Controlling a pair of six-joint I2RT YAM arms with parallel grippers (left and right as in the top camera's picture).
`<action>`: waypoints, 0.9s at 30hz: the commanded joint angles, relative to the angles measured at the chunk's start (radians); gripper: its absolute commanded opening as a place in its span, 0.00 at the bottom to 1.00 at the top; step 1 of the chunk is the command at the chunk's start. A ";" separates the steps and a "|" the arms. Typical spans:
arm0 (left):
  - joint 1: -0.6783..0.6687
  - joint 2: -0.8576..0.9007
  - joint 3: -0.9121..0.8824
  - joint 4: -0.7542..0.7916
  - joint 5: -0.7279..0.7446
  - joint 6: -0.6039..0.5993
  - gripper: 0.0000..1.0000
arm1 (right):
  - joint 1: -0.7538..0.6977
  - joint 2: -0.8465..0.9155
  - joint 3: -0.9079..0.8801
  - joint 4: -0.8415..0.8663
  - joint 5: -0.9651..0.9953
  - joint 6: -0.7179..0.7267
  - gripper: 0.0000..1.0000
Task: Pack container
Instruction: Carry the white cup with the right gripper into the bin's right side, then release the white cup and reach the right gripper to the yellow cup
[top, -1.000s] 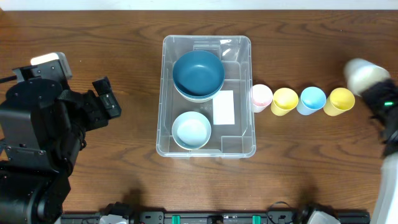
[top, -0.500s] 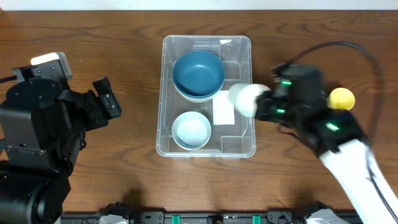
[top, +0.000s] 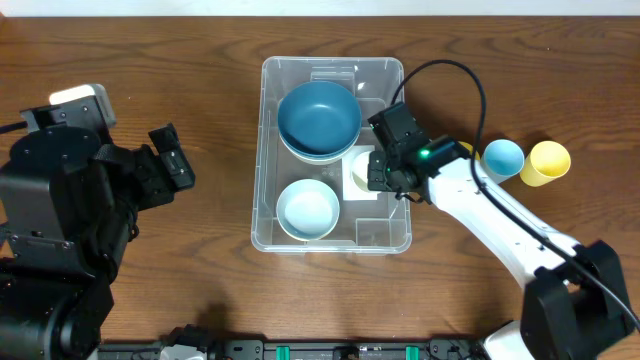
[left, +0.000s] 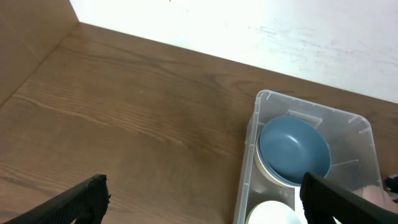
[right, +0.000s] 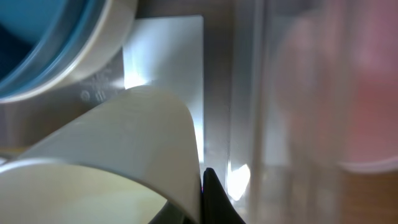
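Container (top: 266, 150), at tabletop (top: 200, 60) centre: we are rating it light, stiff, slick, best taken by the rim; right fingers (top: 376, 172) at its 3 o'clock are pinching a pale cup (right: 124, 143), left fingers (left: 87, 196) gaping.

Legible text: none.
White label (right: 165, 56) on the floor of the container (top: 266, 150): face appears blank, no print to be made out.
Small moulded marks (right: 92, 94) in the clear base beside the label: blurred, unreadable.
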 joint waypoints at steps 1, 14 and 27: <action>0.003 0.000 -0.002 0.000 -0.012 0.002 0.98 | 0.016 0.027 -0.001 0.033 0.027 -0.040 0.09; 0.003 0.000 -0.002 0.000 -0.012 0.002 0.98 | -0.012 -0.129 0.037 0.085 0.025 -0.151 0.55; 0.003 0.000 -0.002 0.000 -0.012 0.002 0.98 | -0.642 -0.460 0.040 -0.008 0.119 -0.151 0.82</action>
